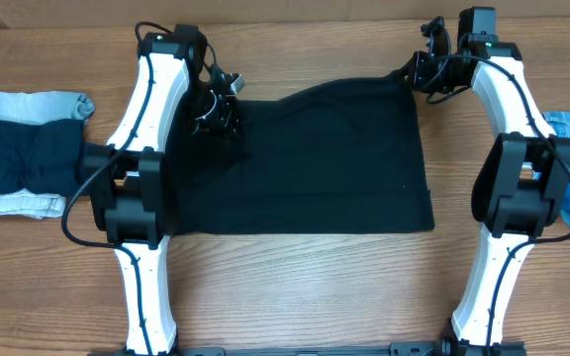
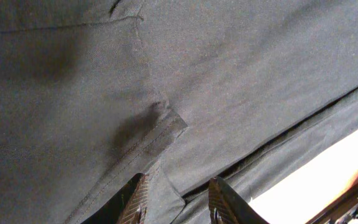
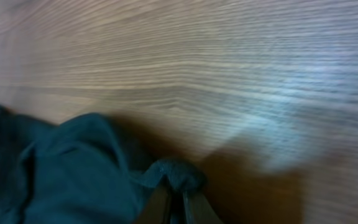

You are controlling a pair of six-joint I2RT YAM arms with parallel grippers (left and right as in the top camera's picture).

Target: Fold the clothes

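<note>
Bare table [image 1: 295, 297] around black garment [image 1: 334, 158], far right corner pinched in right hand [image 1: 411, 75]

My right gripper [image 3: 178, 191] pinches bunched corner of dark garment [image 3: 73, 168] at frame bottom; rest of cloth rumpled lower left on wooden table [image 3: 229, 68].

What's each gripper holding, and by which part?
Right gripper pinches the large plain black cloth garment at its far right corner. Left gripper straddles its hem; grip unclear.
</note>
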